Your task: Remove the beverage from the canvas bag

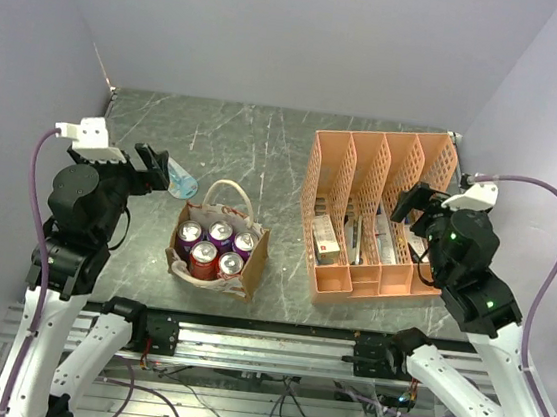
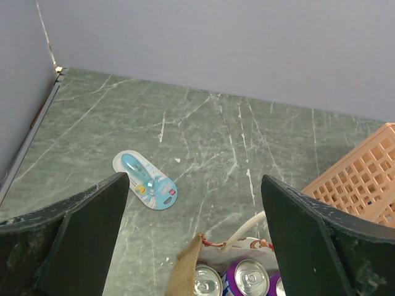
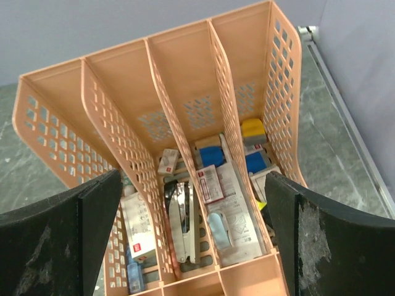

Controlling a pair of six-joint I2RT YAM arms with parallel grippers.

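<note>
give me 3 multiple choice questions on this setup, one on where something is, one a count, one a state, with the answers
1. On which side of the small tan canvas bag with cream handles does the orange perforated plastic file rack stand?
A. the left arm's side
B. the right arm's side
C. inside it

2. How many drink cans show in the bag?
A. two
B. five
C. nine

3. What state is the left end effector in?
A. open, holding nothing
B. shut on a can
C. shut on a bag handle

Answers:
1 B: in the top view the rack stands in front of the right arm, apart from the bag.
2 B: three purple tops sit behind two red ones.
3 A: its black fingers stand wide apart, with nothing held between them.
</note>
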